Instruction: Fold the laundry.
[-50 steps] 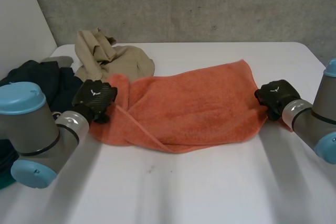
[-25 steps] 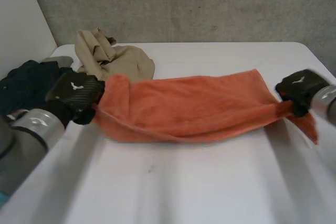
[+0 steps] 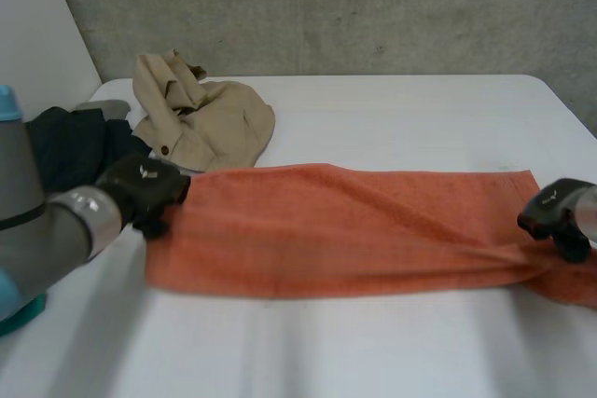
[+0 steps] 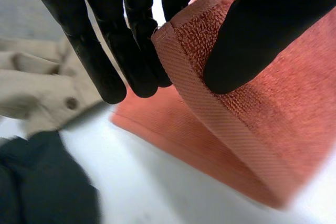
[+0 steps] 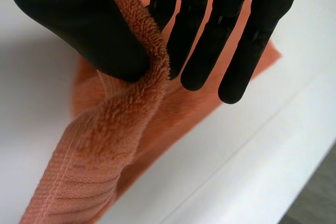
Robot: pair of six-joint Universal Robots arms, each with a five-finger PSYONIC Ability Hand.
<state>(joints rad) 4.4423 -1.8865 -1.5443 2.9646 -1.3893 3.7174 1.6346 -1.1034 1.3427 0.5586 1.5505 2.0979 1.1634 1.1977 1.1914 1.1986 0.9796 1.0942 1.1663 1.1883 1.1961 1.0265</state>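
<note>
The left hand (image 3: 140, 191) and right hand (image 3: 558, 216), fingers (image 4: 131, 40) clamped on opposite ends, have drawn the bunched orange towel (image 3: 345, 230) long and flat over the worktop (image 3: 373, 351) (likely ready to fold).

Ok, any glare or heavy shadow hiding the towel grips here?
Head view: even light, no glare on the table, towel fully readable. Left wrist view: soft shadow under the lifted towel edge, pinch of the left hand clear. Right wrist view: table bright, pinch of the right hand clear.
</note>
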